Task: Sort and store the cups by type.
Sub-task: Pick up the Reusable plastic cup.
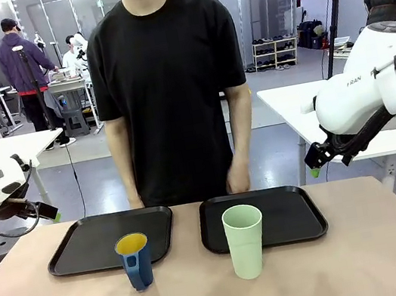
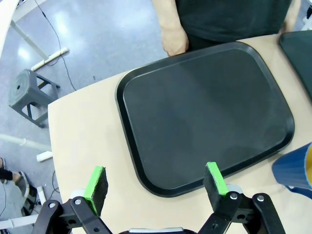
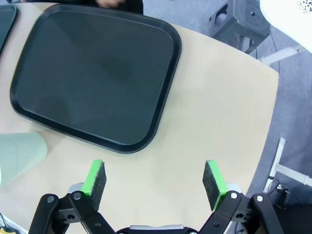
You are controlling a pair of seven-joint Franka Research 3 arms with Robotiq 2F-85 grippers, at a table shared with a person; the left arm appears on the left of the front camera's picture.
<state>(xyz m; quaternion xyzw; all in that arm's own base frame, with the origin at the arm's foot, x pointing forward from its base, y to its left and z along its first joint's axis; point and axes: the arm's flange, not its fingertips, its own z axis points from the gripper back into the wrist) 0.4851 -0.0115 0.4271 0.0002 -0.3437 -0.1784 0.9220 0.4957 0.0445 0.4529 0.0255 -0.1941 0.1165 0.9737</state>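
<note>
The dark blue handled mug (image 1: 135,261) with its yellow-orange inside stands on the table just in front of the left black tray (image 1: 93,247). To its right, the tall mint-green tumbler (image 1: 245,241) stands before the right black tray (image 1: 291,216). My left gripper (image 1: 52,215) hovers over the table's left part, open and holding nothing (image 2: 156,180), looking down on the left tray (image 2: 204,112); the mug's rim (image 2: 295,170) shows at the picture's right edge. My right gripper (image 1: 314,170) hangs over the table's right side, open and holding nothing (image 3: 155,178), above bare tabletop beside the right tray (image 3: 92,73) and the tumbler (image 3: 19,151).
A person in a black shirt (image 1: 169,84) stands at the far edge, hands (image 2: 173,39) low by the trays. Both trays hold nothing. A grey stool (image 2: 29,95) stands on the floor off the left end, and another stool (image 3: 239,22) is off the right.
</note>
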